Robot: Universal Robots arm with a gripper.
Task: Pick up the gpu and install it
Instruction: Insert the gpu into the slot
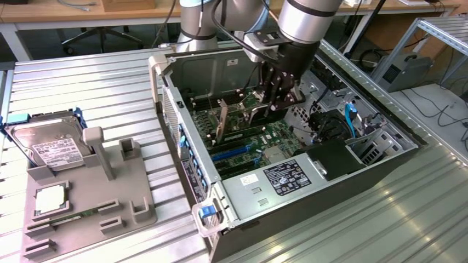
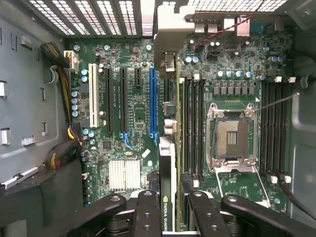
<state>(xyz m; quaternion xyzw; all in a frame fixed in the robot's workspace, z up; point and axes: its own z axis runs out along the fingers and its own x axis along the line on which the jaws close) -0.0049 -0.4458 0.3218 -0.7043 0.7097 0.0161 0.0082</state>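
Gpu [image 2: 167,173] already picked up, pinched edge-on between pincer [image 2: 170,217] fingers, hanging inside open computer case [image 1: 234,197] over motherboard [image 2: 133,123], just beside long blue slot [image 2: 152,98]. Seating in slot seems not yet done.

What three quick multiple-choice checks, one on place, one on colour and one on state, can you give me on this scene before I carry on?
1. Where is the gpu?
A) on the grey fixture
B) in the gripper, over the motherboard inside the case
C) on the slatted table

2. What colour is the carrier of the hard drive?
A) red
B) yellow
C) blue

3. How is the CPU socket?
A) bare, no cooler on it
B) under a cooler
C) taped over

Answers:
1 B: the wrist view shows the card held edge-on over the board.
2 C: blue rails frame the drive.
3 A: its contact field lies exposed.
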